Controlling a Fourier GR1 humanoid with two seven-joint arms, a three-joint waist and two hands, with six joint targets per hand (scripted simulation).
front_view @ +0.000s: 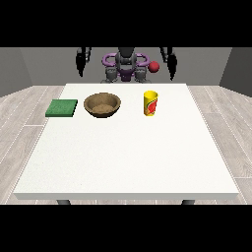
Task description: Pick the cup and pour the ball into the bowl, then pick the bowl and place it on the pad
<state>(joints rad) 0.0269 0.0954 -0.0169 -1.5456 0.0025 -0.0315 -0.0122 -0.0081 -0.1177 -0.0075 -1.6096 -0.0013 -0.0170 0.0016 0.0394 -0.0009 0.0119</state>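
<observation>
A yellow cup [150, 103] with a red mark stands upright on the white table [128, 157], right of centre towards the far side. A brown bowl [102, 105] sits to its left, and a flat green pad [62, 108] lies further left. A red ball [154, 67] shows above the table's far edge, beside the robot's torso and higher than the cup. The hand at the view's left [80, 62] and the hand at the view's right [172, 63] hang beside the robot, behind the table, fingers pointing down and holding nothing. Both are far from the cup and bowl.
The robot's torso [126, 66] stands behind the far edge of the table. Bare white tabletop stretches from the three objects to the near edge. Grey wooden floor surrounds the table.
</observation>
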